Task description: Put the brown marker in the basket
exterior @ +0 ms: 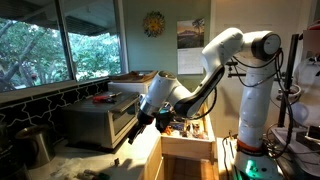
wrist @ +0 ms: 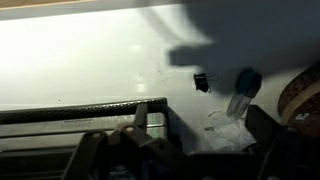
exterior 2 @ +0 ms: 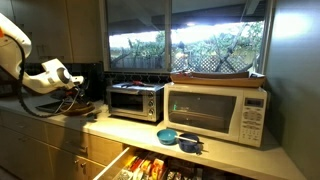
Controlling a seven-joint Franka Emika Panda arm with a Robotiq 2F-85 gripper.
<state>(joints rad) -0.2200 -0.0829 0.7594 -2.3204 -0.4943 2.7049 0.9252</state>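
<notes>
Ahead of the hand (wrist: 175, 150) and off to its right, the wrist view shows a short stick-shaped item with a dark cap lying on the pale bench (wrist: 90, 60). I read it as the marker (wrist: 241, 93), but the light is too poor for me to confirm brown. Just to the hand's side of it, and apart from it, sits a small black piece (wrist: 201, 82). Further right of the hand, at the frame edge, there's a round woven brown rim that I take for the basket (wrist: 302, 100). The marker is outside it and near it; can't tell if they touch.

Hand state: fingers (wrist: 88, 158) look spread wide with nothing gripped, though the wrist view is dim and blurred. The toaster oven sits close in front of the hand, on its left.

In an exterior view the hand hangs low and tilted down, just beside the front of the toaster oven (exterior: 108, 118), with an open drawer (exterior: 187, 150) below the arm. Past the hand, beyond the oven, are the microwave (exterior 2: 215, 112) and two blue bowls (exterior 2: 168, 136).
</notes>
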